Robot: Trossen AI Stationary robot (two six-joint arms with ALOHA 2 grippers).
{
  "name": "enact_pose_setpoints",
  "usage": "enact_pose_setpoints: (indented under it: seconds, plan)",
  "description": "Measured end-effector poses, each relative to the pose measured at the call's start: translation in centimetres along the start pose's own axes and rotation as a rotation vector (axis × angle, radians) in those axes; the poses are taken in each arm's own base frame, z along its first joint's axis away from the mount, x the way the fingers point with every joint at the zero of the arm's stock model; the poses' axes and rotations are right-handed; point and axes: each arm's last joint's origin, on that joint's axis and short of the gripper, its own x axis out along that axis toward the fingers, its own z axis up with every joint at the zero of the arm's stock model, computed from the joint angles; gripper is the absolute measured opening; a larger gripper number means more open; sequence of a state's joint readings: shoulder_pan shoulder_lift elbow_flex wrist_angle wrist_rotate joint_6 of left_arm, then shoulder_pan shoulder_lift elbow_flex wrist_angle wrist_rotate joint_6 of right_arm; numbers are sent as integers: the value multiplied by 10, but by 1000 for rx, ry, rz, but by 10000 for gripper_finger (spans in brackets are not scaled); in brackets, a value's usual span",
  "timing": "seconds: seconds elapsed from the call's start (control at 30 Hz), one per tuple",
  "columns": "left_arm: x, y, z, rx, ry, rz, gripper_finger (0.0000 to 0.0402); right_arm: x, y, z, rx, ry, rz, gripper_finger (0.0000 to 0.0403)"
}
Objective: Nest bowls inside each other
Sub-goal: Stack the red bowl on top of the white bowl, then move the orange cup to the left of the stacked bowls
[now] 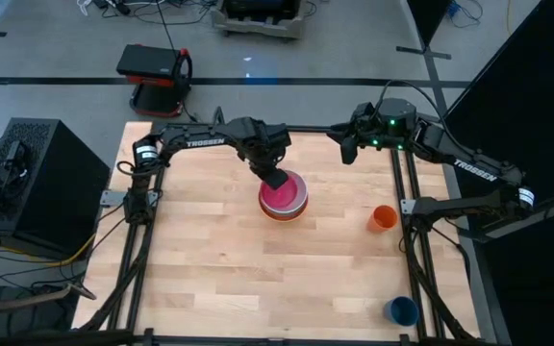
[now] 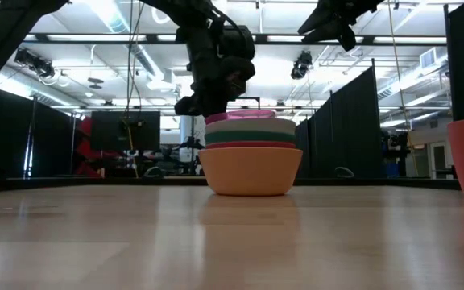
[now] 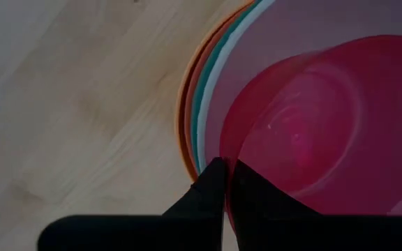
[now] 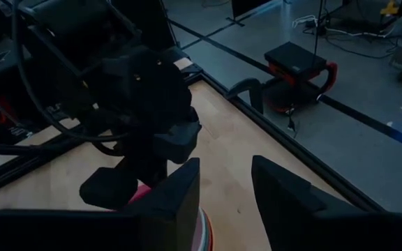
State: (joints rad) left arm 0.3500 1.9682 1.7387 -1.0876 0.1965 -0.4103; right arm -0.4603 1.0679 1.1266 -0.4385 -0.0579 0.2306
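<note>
Bowls: nested stack (image 1: pixel 284 198), mid-tabletop toward far edge; pink bowl (image 3: pixel 326 125) uppermost.
Left gripper (image 3: pixel 227 183): jaws pinched on the pink bowl's rim.
Right gripper (image 4: pixel 225 188): far right corner, jaws parted, empty.

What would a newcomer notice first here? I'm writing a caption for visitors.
The eye goes to the stack of nested bowls at the table's middle, with the pink bowl on top. The left gripper is shut on that pink bowl's rim. The right gripper waits empty near the far edge, and an orange cup and blue cup stand off to the right.
</note>
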Motion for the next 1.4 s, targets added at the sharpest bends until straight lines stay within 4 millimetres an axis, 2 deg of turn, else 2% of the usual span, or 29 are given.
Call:
enact_pose_setpoints:
  seconds: [0.27,0.8,1.0,1.1,1.23,1.4]
  plan:
    - [1,-1,1,-6,-8,-8,3,0,0,0,0,0,-1,106]
    - [1,-4,6,-27,-50,-49,90,0,0,0,0,-2,-5,120]
    - [1,-5,6,-49,-53,-51,135,0,0,0,-36,-1,-10,115]
    - [-8,-8,10,-52,-82,-65,150,-8,-3,0,-63,-9,-49,119]
    - [-41,-19,19,-15,-196,-99,158,-27,-9,4,-62,-53,-84,133]
    - [-58,-21,25,43,-268,-89,158,-45,-10,-10,-31,58,-95,135]
